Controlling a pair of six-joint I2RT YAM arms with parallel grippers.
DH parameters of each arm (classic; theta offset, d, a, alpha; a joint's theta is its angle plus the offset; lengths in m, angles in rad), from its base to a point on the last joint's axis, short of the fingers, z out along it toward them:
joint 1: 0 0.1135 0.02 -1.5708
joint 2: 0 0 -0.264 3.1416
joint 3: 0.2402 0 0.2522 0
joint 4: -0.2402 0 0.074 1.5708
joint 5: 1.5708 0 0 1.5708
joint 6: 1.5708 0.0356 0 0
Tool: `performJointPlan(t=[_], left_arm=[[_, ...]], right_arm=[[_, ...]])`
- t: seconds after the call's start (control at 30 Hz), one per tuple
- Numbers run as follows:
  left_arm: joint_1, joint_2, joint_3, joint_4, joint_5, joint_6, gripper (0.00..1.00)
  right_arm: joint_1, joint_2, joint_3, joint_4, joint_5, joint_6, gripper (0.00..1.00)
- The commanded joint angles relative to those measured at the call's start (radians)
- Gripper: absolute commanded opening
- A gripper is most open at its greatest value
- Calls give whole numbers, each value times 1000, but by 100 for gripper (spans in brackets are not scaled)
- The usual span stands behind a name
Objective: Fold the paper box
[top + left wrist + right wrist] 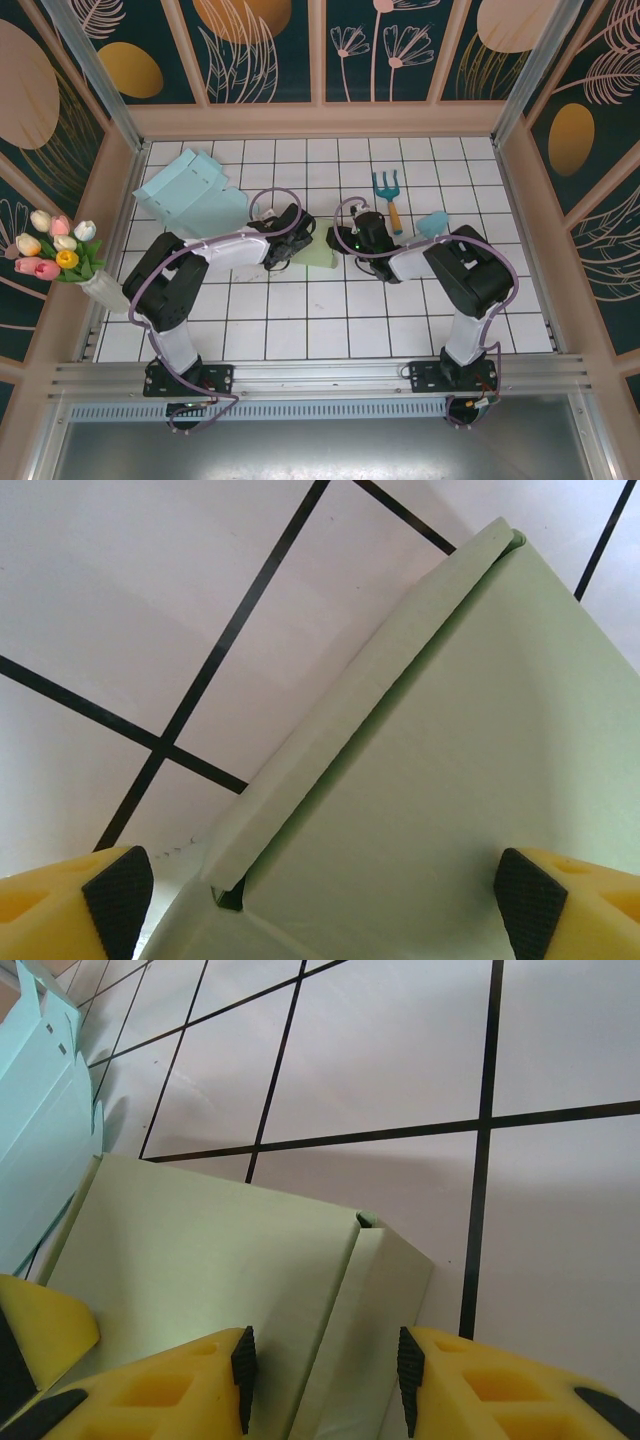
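The pale green paper box [318, 258] lies flat on the tiled table between both grippers. My left gripper [287, 245] hovers over its left part. In the left wrist view the left gripper [325, 910] stands open wide, with one pad [118, 895] over the tiles beside the box and the other over the green panel [450, 780]. A folded side flap [340, 730] runs between them. My right gripper [345, 240] is at the box's right edge. In the right wrist view the right gripper [325, 1380] is open, its pads [245, 1375] straddling the narrow side flap [375, 1310] of the box [200, 1250].
Light blue flattened boxes [190, 190] lie at the back left and show at the left edge [40, 1110] of the right wrist view. A toy rake [388, 195] and a light blue piece [435, 222] lie right of the right gripper. A vase of tulips [60, 255] stands at the left wall.
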Motion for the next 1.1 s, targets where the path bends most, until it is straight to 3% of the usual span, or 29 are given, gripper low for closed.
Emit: performJointPlan(t=[0.0, 0.5, 0.7, 1.07], left_arm=[[-3, 46, -38, -4, 43, -10, 90], [-3, 68, -90, -3, -24, 15, 90], [-2, 56, -96, -3, -35, 15, 90], [-2, 42, -107, 0, -30, 12, 90]], right_arm=[[-6, 23, -36, -89, 20, -25, 45], [-19, -14, -35, -114, 12, -49, 45], [-11, -118, -98, -98, 33, -28, 46], [92, -222, -150, -132, 83, 6, 45]])
